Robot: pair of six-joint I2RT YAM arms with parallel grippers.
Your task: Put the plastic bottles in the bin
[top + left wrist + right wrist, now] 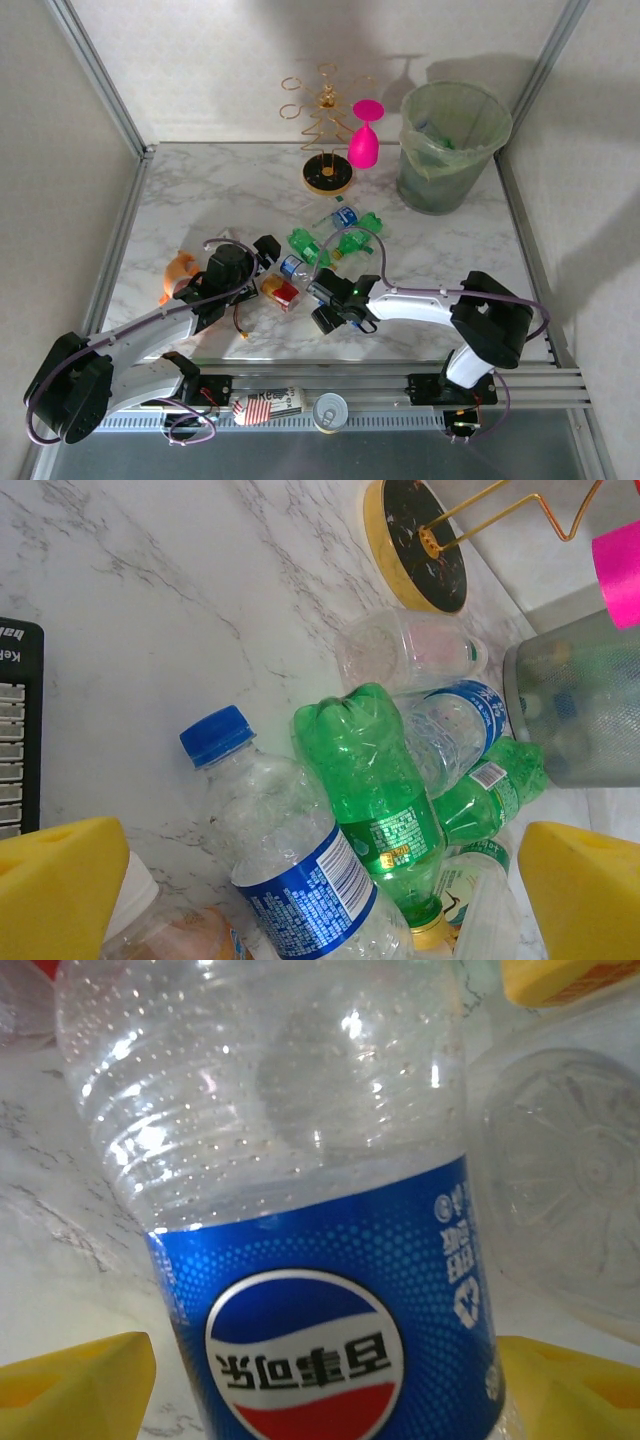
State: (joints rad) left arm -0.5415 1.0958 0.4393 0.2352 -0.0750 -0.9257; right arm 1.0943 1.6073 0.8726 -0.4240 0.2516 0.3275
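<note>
At least 5 plastic bottles (305,243) are seen clustered mid-tabletop (220,190): 2 green, 2 blue-label, 1 red-label. Bin (440,185) is set at far right. Left pincer (320,900) is held wide above them. Right pincer (325,1380) is placed astride 1 blue-label bottle (320,1340); grip can't be told.

Table: white marble-pattern top (220,190), centre of the frame.
Walls: plain pale panels (200,60) at top, left and right.
Frame: metal posts (100,75) in the upper corners.
Light: soft, grey shadows at upper right.

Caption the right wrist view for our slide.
Yellow-padded jaws straddle a clear, blue-labelled bottle on the marble table.
</note>
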